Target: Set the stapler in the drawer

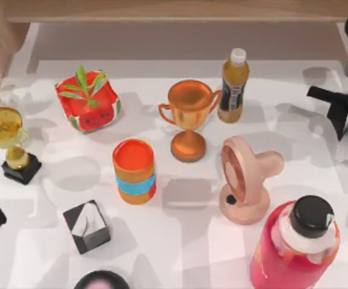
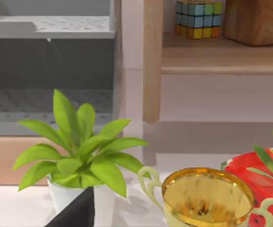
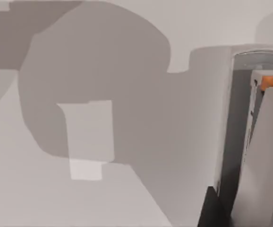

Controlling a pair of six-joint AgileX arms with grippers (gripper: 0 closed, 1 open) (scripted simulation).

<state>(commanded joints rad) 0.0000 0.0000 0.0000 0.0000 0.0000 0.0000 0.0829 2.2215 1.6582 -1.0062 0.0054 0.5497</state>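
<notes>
On the table [image 1: 180,241], two trophies [image 1: 189,117], two bottles [image 1: 233,85].

White table [image 1: 192,253] with grey shadow patches; amber bottle [image 1: 233,87], white cap, dark label; copper-orange trophy [image 1: 189,114]; gold trophy [image 1: 5,135] on black base; red watermelon-pattern pot [image 1: 90,102], green rind edge, green leaves; orange can [image 1: 134,171] with blue band; pale pink fan [image 1: 243,180], small black button; black-and-white tissue box [image 1: 87,227]; red-pink bottle [image 1: 294,250], white collar, black cap; left wrist view: green plant [image 2: 80,146] in white pot, multicolour cube [image 2: 198,18] on light wood shelf [image 2: 221,56], grey dotted surface behind; right wrist view: pale grey stapler [image 3: 259,142] with an orange patch and dark seam
</notes>
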